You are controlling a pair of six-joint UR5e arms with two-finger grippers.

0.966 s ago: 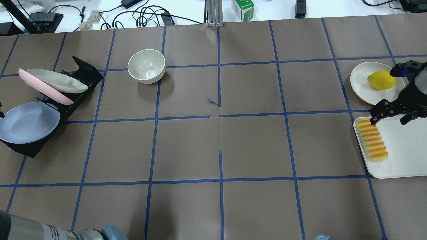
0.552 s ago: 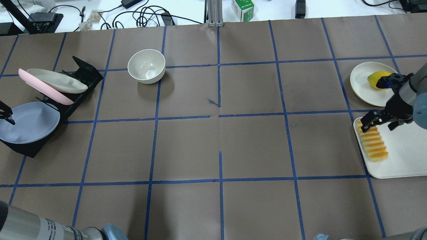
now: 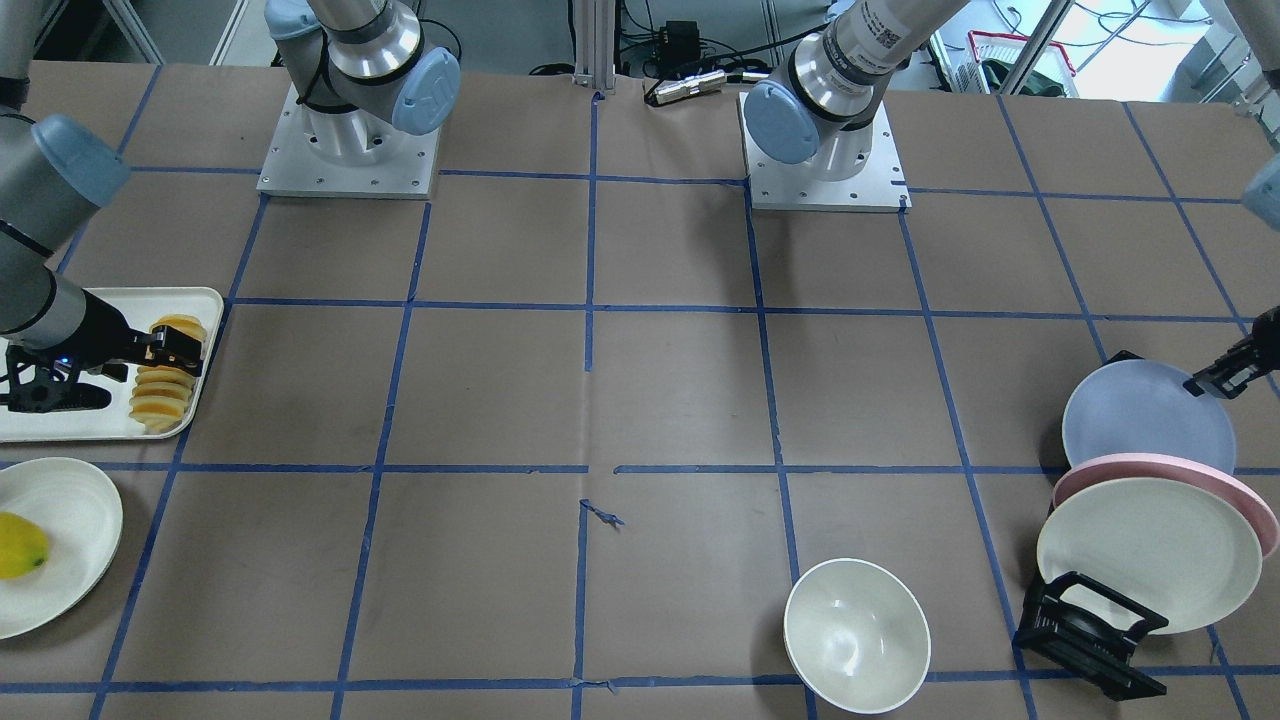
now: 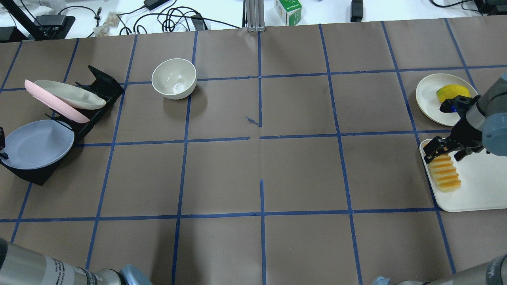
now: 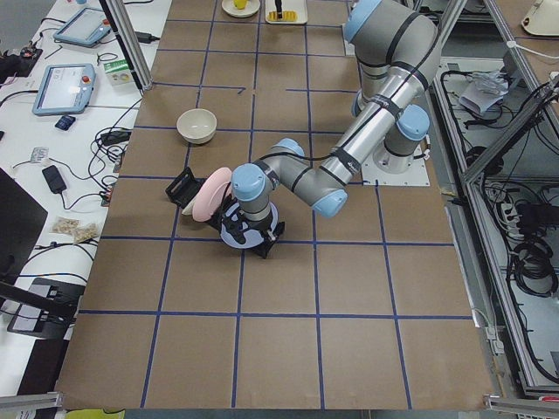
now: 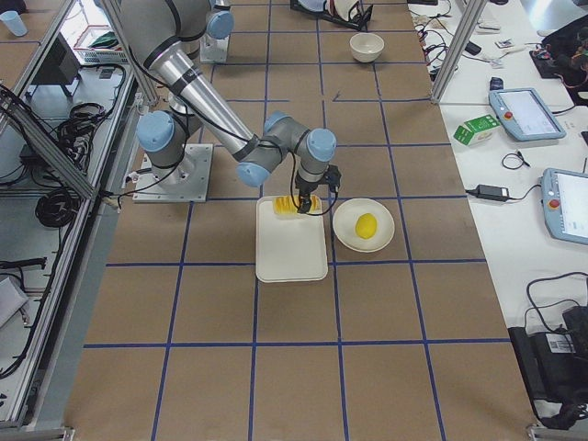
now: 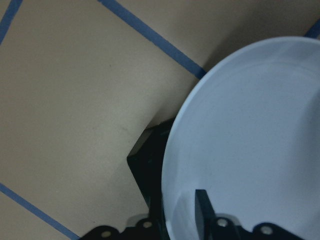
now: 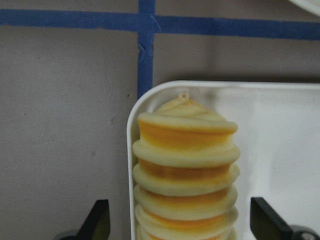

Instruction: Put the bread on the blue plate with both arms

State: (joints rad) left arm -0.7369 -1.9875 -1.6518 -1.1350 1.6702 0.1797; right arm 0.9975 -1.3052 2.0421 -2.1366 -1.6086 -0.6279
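The bread (image 4: 444, 174) lies on a white tray (image 4: 479, 190) at the right edge, at the left edge in the front view (image 3: 162, 392). My right gripper (image 4: 442, 152) is open and low over the bread's far end. In the right wrist view the bread (image 8: 186, 170) sits between the spread fingertips (image 8: 99, 217). The blue plate (image 4: 37, 144) leans in a black rack (image 4: 99, 85) at the left. My left gripper (image 3: 1232, 378) is at its outer rim. In the left wrist view one finger (image 7: 202, 210) lies on the plate's face (image 7: 250, 130) at the view's bottom edge; the other is hidden behind the rim.
A pink plate (image 4: 55, 102) and a cream plate (image 4: 71, 95) lean in the same rack. A cream bowl (image 4: 174, 78) stands at the back left. A yellow fruit (image 4: 450, 91) sits on a cream plate (image 4: 428, 97) just beyond the tray.
My right gripper moved down over the bread's far end. My left gripper came onto the blue plate's rim, and the plate and rack shifted slightly.
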